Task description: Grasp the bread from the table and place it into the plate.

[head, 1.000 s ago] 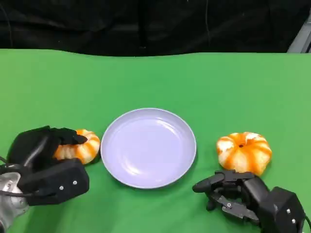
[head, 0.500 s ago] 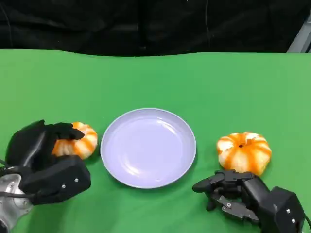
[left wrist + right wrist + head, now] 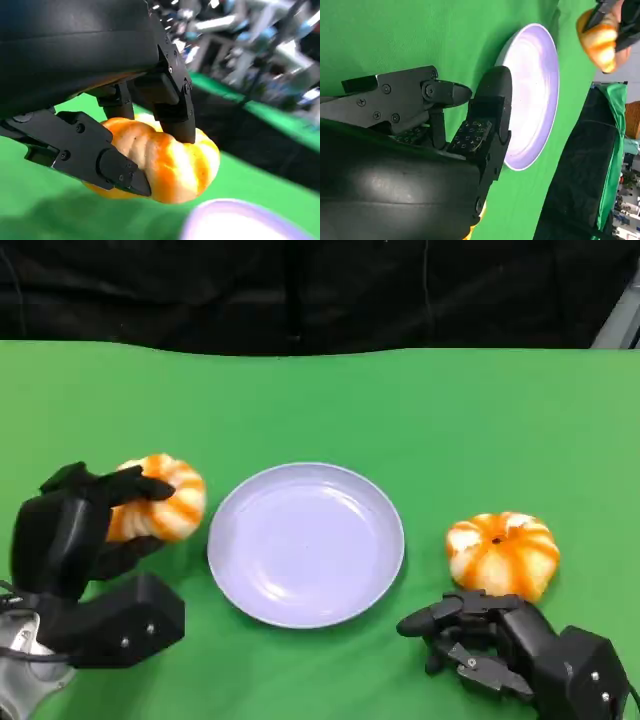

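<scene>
Beside plate [image 3: 305, 543], bread [image 3: 160, 498] in left hand [image 3: 75, 530]

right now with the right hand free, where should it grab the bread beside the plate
Across its round sides, coming from above. That bread sits flat on the table, domed and ridged, just ahead of the right hand; fingers probably seat best in opposite grooves.
</scene>
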